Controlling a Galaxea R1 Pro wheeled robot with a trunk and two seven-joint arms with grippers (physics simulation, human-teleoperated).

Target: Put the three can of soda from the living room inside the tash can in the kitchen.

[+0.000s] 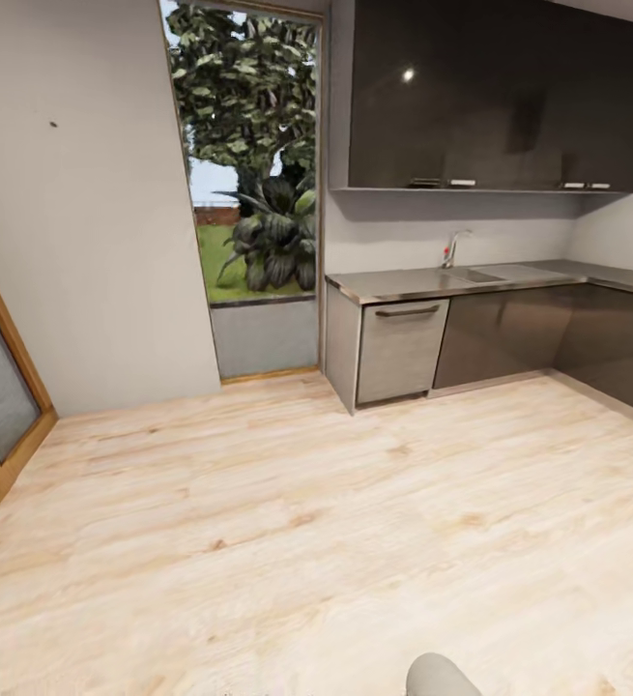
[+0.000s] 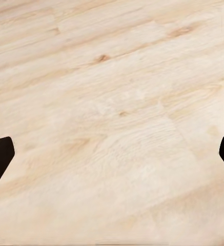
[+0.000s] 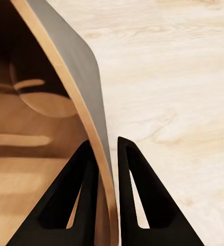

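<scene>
My right fingers (image 3: 107,169) are clamped on the tash can's wall (image 3: 78,72), one finger inside against the brown lining, one outside on the grey. My left fingers (image 2: 112,154) are spread wide apart over bare pale wood floor (image 2: 117,77). Ahead stands the kitchen's steel counter (image 1: 403,282).

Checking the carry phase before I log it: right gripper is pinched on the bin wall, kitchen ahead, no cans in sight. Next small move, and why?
Probably keep hold of the trash can and turn left with it. The right gripper is shut on its rim, one finger inside, one outside, and the bin looks empty. The left gripper hangs open over bare planks, holding nothing. The steel counter shows the kitchen is reached.
</scene>
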